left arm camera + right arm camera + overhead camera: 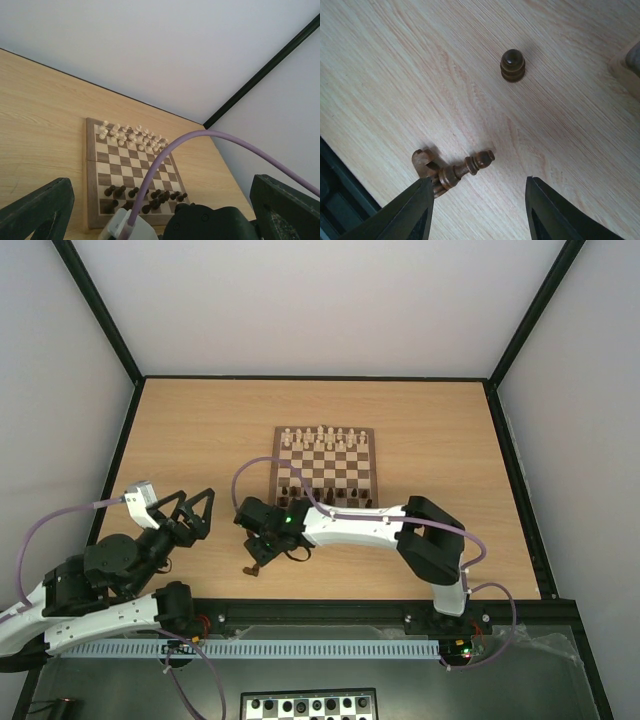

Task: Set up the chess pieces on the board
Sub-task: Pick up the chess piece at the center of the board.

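The right hand (479,182) hangs low over the table (380,75) with its fingers apart and nothing clamped. One lying piece (462,169) rests just off the left finger (417,210), at 7 o'clock in the wrist view. A pawn (512,65) stands alone at 1 o'clock. Both sit off the board (370,502), out past its 7 o'clock corner in the top view. The other dark pieces (330,498) crowd its near rows and the pale pieces (325,434) line the far ones. The left hand (195,508) is spread wide and empty at 9 o'clock, well apart from everything. The main risk, as I judge it, is the off-centre piece. A squeeze from here would have one finger meet it first and roll or skid it, because it is a round turned spindle on smooth laminate. A second brown shape (422,161) touches its base, and I cannot tell whether it is a separate piece. If it is, both may be pinched together, or one flicked toward the table's near edge. Gripped lengthwise, the piece would also reach the board lying flat instead of upright. The dark men are glossy wood with ringed collars and narrow necks. The pawn is a squat domed knob, and the table is pale wood-grain, matte and flat.
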### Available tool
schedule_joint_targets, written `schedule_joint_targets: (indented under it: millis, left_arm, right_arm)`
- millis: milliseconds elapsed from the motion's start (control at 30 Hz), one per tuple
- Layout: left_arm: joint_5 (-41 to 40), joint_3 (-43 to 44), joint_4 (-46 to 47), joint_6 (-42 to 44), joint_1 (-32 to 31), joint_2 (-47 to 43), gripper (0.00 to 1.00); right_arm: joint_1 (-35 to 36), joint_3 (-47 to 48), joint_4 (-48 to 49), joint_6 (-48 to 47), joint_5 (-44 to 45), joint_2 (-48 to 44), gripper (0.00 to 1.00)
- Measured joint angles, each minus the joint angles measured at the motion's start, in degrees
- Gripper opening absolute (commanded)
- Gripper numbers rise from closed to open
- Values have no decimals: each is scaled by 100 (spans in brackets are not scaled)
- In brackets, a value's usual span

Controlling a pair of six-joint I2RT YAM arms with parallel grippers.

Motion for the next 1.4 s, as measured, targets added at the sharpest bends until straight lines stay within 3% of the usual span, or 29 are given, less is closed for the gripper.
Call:
schedule_joint_targets:
  millis: [500,967,1400]
  left_arm:
    - [68,-44,24,-15,0,-35,99]
    - [79,-85,26,-24,0,-44,99]
    - [76,-48,2,-20,0,-201,100]
  right_arm:
    - [2,-201,485,382,-251,343,42]
    - [385,35,374,-227,-236,374,45]
    - [614,739,140,-745,22,1093,41]
